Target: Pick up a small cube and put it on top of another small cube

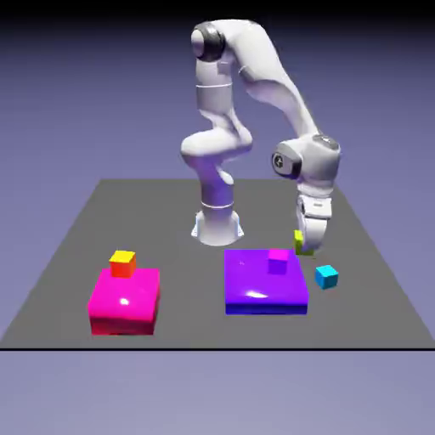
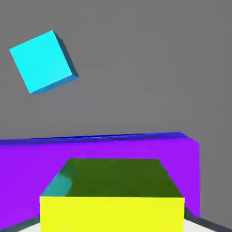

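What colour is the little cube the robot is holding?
Yellow-green; the small cube in the gripper shows best in the hand view.

You have two big blocks — one magenta block and one purple block — and four small cubes: one orange, one magenta, one cyan, one lime.

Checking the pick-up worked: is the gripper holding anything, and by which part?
Yes: the gripper is shut on the small lime cube, clamped by its opposite sides.
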Robot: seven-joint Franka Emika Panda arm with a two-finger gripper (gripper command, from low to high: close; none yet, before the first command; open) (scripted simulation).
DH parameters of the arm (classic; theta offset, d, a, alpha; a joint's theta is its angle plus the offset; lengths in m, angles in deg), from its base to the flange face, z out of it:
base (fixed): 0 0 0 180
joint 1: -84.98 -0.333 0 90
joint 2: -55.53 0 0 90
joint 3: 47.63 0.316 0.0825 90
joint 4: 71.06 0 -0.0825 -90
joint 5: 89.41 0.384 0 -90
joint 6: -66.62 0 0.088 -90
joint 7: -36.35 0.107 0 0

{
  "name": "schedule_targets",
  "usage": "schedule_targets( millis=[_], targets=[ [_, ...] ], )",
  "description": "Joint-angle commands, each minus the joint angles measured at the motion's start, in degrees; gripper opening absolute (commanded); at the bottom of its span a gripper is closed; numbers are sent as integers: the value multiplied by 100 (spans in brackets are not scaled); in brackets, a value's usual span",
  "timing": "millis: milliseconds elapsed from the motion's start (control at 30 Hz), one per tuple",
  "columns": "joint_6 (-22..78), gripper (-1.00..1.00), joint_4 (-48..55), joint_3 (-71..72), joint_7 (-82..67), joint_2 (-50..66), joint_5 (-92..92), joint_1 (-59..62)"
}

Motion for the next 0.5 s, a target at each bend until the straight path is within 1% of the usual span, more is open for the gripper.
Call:
schedule_targets(
  millis=[0, 133, 167, 367, 400, 433, 467],
  targets=[
    [71, -100, -127, -9, -83, -208, -14, 37],
    [356, -100, -605, -44, -421, -993, -32, 172],
    [356, -100, -605, -44, -421, -993, -32, 172],
    [-1053, -100, -904, -90, -264, 116, -263, 268],
    [-1053, 100, -904, -90, -264, 117, -263, 268],
    [-1053, 100, -904, -90, -264, 117, -263, 268],
    [-805, 100, -851, -82, -292, -79, -222, 251]
  ],
)
